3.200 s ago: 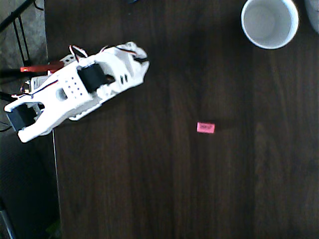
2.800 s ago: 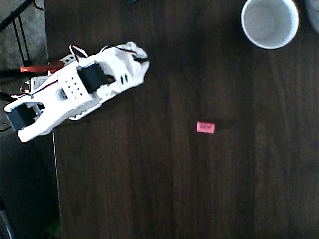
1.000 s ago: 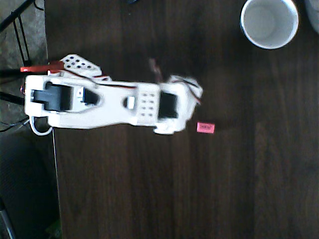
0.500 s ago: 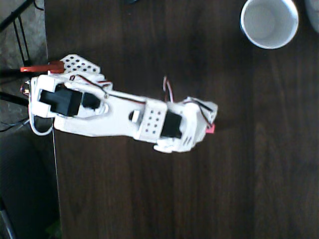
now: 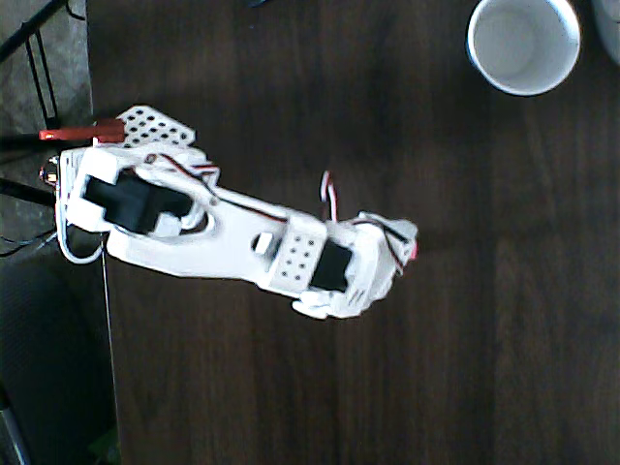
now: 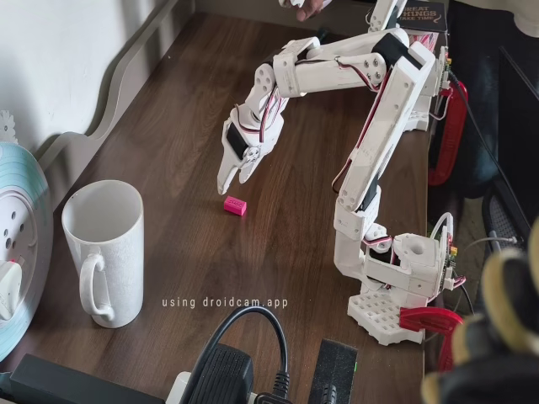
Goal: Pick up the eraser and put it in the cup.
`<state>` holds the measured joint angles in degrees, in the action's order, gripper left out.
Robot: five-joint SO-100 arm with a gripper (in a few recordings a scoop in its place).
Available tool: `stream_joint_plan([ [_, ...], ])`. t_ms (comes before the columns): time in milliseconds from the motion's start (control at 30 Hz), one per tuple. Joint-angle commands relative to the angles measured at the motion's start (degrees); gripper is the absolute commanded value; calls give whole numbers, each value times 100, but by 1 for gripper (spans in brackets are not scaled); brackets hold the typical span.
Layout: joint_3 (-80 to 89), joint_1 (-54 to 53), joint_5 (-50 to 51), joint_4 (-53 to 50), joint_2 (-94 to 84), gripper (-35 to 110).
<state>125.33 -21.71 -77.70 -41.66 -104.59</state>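
Fixed view: cup [image 6: 103,248] upright, eraser [image 6: 235,205] on table [image 6: 286,278].

- eraser [image 6: 235,205]: tiny pink-red block, lying flat on the dark wood desk [image 6: 278,252]; in the overhead view just a pink sliver [image 5: 414,251] past the arm's white end
- cup [image 6: 104,252]: white mug with handle, upright, empty, well apart from eraser; top right in overhead view [image 5: 524,44]
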Motion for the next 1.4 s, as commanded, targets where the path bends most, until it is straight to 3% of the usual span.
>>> stream_joint_plan([
  [0, -193, -105, -88, 193, 26, 21],
  [800, -457, 44, -281, 369, 1160, 20],
  [1133, -457, -9, -483, 598, 1459, 0],
  [1367, -457, 18, -369, 650, 1380, 0],
])
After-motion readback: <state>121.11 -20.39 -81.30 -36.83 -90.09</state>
